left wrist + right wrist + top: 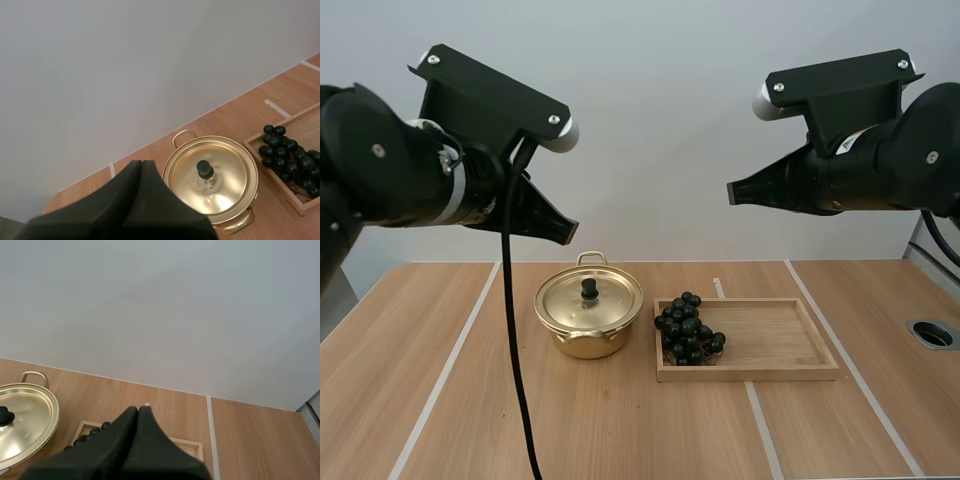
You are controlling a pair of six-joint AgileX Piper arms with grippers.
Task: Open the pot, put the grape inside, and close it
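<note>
- The pot [588, 328] is a gold-coloured metal vessel standing upright on the table [440, 400], roughly midway between my two arms.
- The lid [605, 305] sits flat and closed on the pot. Its polished surface looks slippery, so I judge the rim a poor place to grip.
- The black knob [589, 288] at the lid's centre is the grip point. It is small, stiff and upright, suited to a pinch from above. I expect the lid to be light.
- The bunch of grapes [688, 328] is dark and lies in the end of the wooden tray [790, 350] nearest the pot. I judge it soft, lumpy and easy to bruise, and single berries may drop off.
- For the grapes I recommend a gentle hold across the middle of the bunch. No stem is clear enough to aim at.
- The tray lies just beside the pot, with a narrow gap between them as far as I can tell.
- The left gripper [570, 233] hangs well above the table on the pot's side. Its fingers lie together as one wedge and hold nothing.
- The right gripper [732, 192] hangs high above the tray side, likewise closed and empty.
- Both must part their fingers before any grasp.
</note>
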